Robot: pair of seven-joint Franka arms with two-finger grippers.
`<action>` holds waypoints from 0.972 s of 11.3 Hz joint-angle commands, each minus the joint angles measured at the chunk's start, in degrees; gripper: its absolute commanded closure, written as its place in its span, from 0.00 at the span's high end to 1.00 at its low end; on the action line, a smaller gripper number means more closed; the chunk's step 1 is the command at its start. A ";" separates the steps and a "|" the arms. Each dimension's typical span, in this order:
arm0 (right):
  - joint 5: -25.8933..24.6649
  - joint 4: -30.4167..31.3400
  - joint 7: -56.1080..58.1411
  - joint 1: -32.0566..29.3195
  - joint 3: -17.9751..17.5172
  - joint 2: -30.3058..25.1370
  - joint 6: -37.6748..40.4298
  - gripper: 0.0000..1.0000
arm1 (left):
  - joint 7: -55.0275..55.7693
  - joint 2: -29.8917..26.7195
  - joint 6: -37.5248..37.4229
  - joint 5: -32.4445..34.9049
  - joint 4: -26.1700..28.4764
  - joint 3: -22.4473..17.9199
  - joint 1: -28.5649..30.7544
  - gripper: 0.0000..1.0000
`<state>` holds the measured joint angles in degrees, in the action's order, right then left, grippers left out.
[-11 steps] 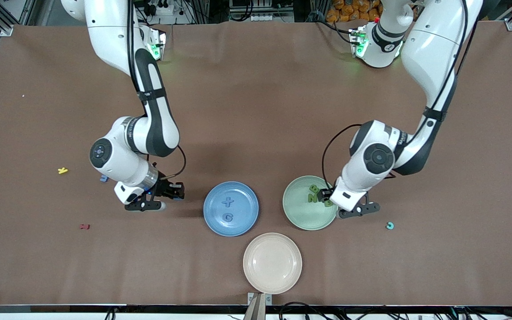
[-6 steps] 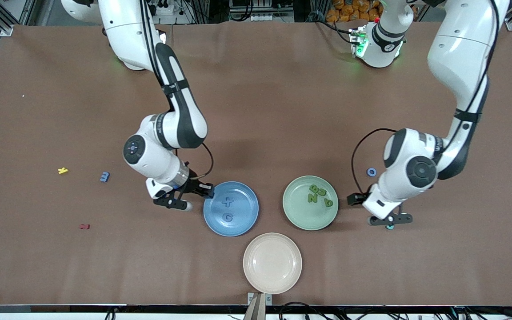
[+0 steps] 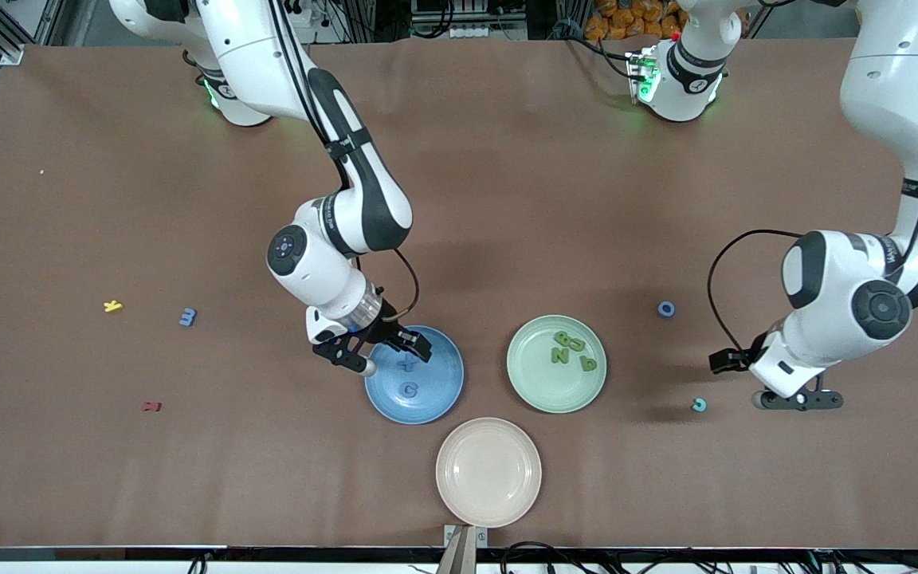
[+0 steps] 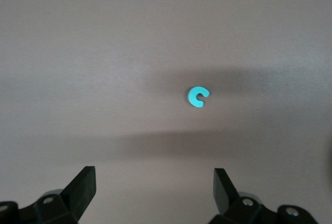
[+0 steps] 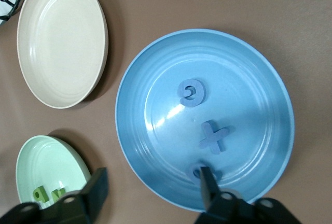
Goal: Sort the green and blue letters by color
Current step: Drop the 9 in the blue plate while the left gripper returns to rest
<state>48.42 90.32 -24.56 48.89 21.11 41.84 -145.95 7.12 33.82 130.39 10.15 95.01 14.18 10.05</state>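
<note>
My right gripper (image 3: 411, 344) is open over the rim of the blue plate (image 3: 443, 399). In the right wrist view (image 5: 153, 177) a small blue letter (image 5: 197, 172) lies in the plate (image 5: 155, 151) against one fingertip, beside a blue cross (image 5: 213, 137) and a round blue letter (image 5: 192, 93). Several green letters (image 3: 561, 355) lie in the green plate (image 3: 539, 391). My left gripper (image 3: 728, 360) is open and empty over bare table, near a teal C (image 3: 699, 405), which also shows in the left wrist view (image 4: 197, 96) in front of the gripper (image 4: 154, 175).
A blue ring letter (image 3: 666, 309) lies beside the green plate toward the left arm's end. A blue letter (image 3: 187, 317), a yellow letter (image 3: 112, 306) and a dark red letter (image 3: 151, 406) lie toward the right arm's end. A cream plate (image 3: 459, 494) sits nearest the front camera.
My right gripper has moved from the table toward the blue plate and is now over its rim. My left gripper has moved off the green plate toward the left arm's end.
</note>
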 commanded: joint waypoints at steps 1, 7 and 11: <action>0.10 0.28 0.21 -2.29 -0.72 1.31 -0.83 1.00 | -1.06 -8.66 -1.53 0.41 5.79 0.50 1.72 1.00; -0.08 11.08 20.93 -6.08 2.61 -1.23 -0.39 1.00 | -0.97 -23.25 -11.27 -9.52 10.73 -3.80 -2.40 1.00; -7.78 16.71 23.76 -0.74 16.99 -2.38 10.48 1.00 | -1.15 -27.76 -27.94 -12.79 3.13 -3.54 -2.41 1.00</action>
<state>46.65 101.82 -2.77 43.65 29.94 42.41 -140.51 6.58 8.14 111.37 -0.65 102.93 11.41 8.38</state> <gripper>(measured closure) 0.000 0.000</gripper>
